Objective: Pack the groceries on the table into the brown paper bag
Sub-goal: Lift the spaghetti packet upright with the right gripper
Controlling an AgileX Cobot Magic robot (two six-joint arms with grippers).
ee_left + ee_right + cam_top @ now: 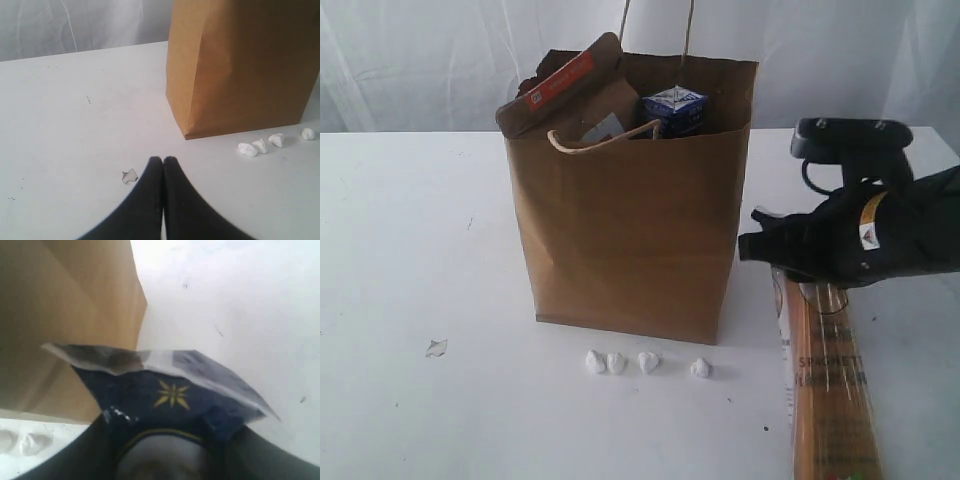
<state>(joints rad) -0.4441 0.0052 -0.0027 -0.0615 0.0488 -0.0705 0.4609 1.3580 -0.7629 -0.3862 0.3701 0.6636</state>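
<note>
The brown paper bag (630,230) stands upright mid-table, also seen as the brown paper bag (240,65). A brown-orange foil pouch (565,90) and a small blue-white carton (675,108) stick out of its top. The spaghetti packet (830,400) is being lifted off the table (410,250) right of the bag. My right gripper (760,245) is over the packet's far end. In the right wrist view the packet's dark blue end (170,390) sits between the fingers of the right gripper (172,432), which is shut on it. My left gripper (163,159) is shut and empty, high over the table.
Several small white crumbs (645,362) lie in a row in front of the bag, also visible as crumbs (260,146). A small clear scrap (129,175) lies beside the left fingertips. The right arm's dark body (880,230) hangs over the table's right side.
</note>
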